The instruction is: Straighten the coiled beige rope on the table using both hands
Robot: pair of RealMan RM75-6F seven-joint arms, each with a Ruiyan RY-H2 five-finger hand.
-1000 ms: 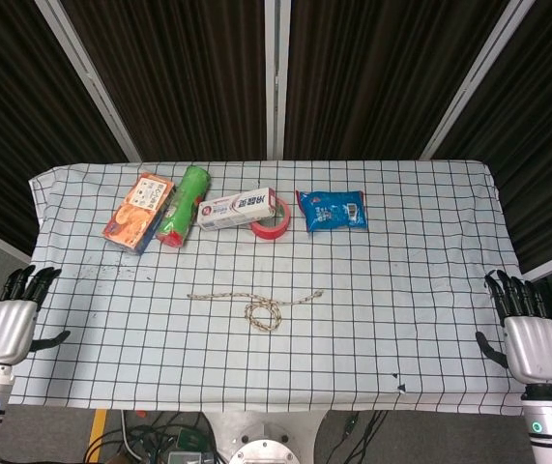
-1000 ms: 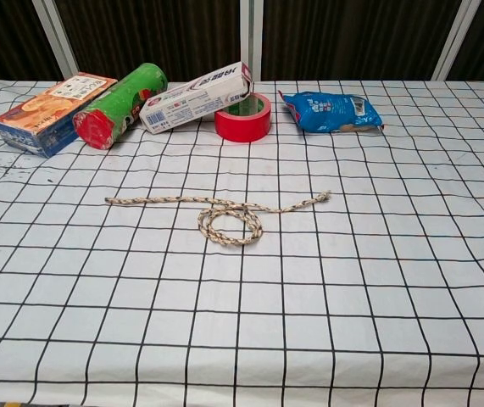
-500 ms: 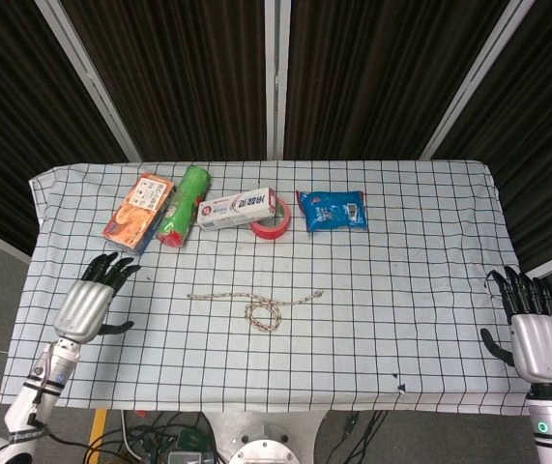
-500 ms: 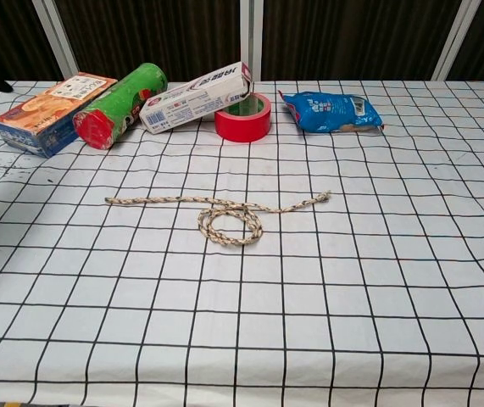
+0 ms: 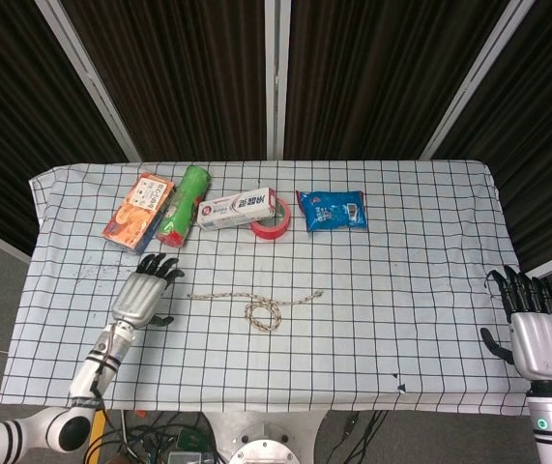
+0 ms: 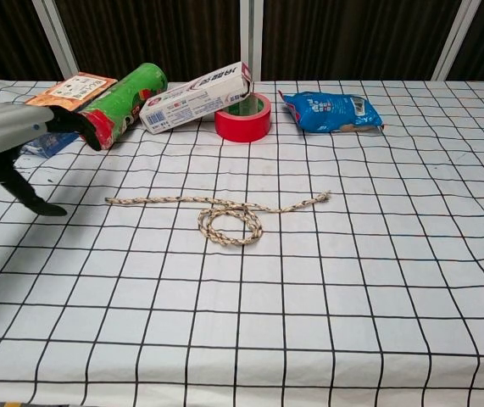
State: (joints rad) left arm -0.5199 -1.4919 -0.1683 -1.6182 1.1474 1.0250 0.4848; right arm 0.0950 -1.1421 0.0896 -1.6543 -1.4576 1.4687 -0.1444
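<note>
The beige rope (image 5: 256,304) lies on the checked tablecloth, a straight tail to the left, a small coil (image 6: 229,225) in the middle and a short tail to the right. My left hand (image 5: 143,293) hovers open over the table just left of the rope's left end (image 6: 111,201), fingers apart, holding nothing; the chest view shows the left hand (image 6: 17,136) at its left edge. My right hand (image 5: 532,333) is open beyond the table's right edge, far from the rope.
Along the back stand an orange box (image 5: 138,212), a green can (image 5: 184,205), a toothpaste box (image 5: 237,208) resting on a red tape roll (image 5: 271,224), and a blue snack packet (image 5: 333,210). The tablecloth (image 5: 421,290) hangs over the edges.
My left hand has swept in from the table's left edge toward the rope's left end. The right hand has barely moved. The rope lies as before.
</note>
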